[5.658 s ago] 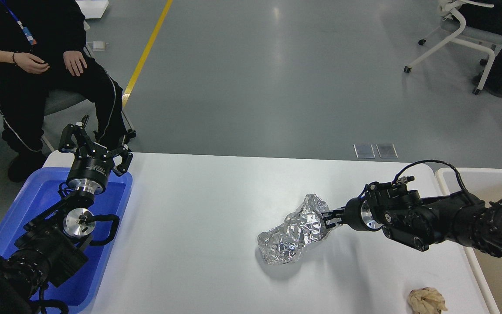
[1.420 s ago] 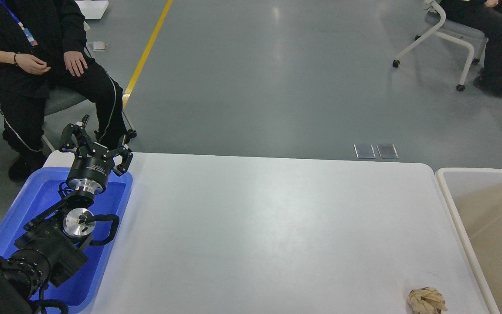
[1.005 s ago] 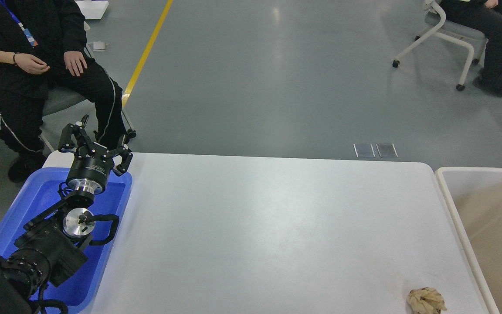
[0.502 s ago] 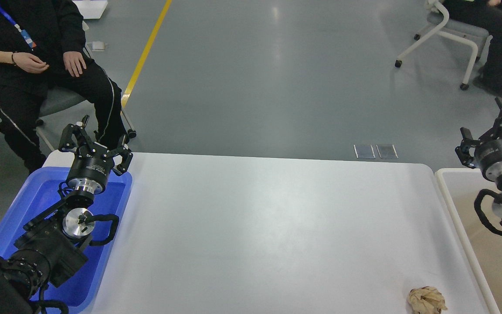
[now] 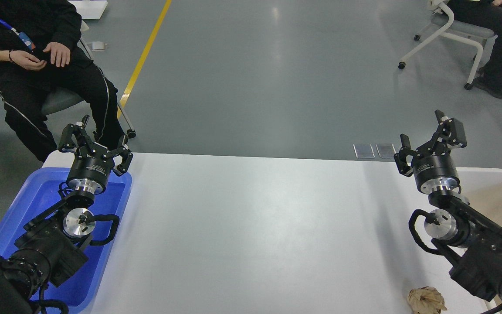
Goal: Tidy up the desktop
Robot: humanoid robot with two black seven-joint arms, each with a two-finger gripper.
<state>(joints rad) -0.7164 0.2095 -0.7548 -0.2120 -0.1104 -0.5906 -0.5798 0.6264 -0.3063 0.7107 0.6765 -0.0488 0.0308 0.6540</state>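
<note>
The white desktop (image 5: 251, 226) fills the middle of the head view. A crumpled brown paper ball (image 5: 426, 299) lies at its front right corner. My left gripper (image 5: 95, 137) is open and empty, raised over the far end of the blue tray (image 5: 28, 196). My right gripper (image 5: 429, 137) is open and empty, raised over the desktop's far right corner. The right arm (image 5: 473, 244) passes just behind and to the right of the paper ball.
A white-rimmed beige bin (image 5: 501, 187) stands off the desktop's right edge, partly hidden by my right arm. A seated person (image 5: 37, 65) is behind the blue tray at far left. Another person on a chair (image 5: 469, 30) is at far right on the grey floor.
The foil wad that my right gripper held 5.7 s ago is gone from view. My right arm left the view, then came back in from the right and moved left over the desktop's corner.
</note>
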